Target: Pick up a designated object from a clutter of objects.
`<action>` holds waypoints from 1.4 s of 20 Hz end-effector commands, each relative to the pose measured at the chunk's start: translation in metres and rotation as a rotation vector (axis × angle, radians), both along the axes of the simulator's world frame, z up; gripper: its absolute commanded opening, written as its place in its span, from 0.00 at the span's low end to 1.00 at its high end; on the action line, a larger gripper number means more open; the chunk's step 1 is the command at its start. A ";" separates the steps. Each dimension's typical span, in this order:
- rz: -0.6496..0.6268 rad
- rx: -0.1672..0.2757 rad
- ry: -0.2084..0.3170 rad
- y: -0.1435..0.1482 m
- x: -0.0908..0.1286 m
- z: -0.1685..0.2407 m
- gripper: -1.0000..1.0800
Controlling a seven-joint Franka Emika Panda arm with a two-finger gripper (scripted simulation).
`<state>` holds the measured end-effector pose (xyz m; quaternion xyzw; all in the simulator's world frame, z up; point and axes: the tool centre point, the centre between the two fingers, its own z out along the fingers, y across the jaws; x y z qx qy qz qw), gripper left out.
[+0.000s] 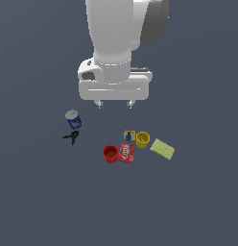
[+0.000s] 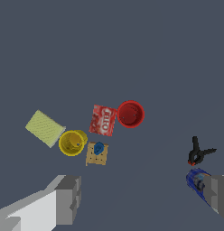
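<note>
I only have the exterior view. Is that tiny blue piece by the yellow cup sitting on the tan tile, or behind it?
Observer: On it. The wrist view looks down on the blue piece standing within the tan tile.
Operator: Touching the yellow cup?
Observer: No. A strip of tile shows between it and the yellow cup.
Operator: Gripper lined up?
Observer: Not yet. The gripper is open, and the piece sits off its midline, nearer one finger.
</note>
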<state>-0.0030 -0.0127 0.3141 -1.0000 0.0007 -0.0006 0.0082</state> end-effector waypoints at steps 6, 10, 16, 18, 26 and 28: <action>0.012 -0.014 0.009 -0.004 0.000 -0.002 0.96; 0.024 -0.026 0.018 -0.007 0.001 -0.003 0.96; 0.020 -0.025 0.017 -0.005 0.001 -0.009 0.96; 0.018 -0.026 0.016 -0.003 0.001 -0.015 0.96; -0.003 -0.027 0.013 0.012 -0.002 -0.059 0.96; -0.010 -0.026 0.012 0.018 -0.004 -0.074 0.96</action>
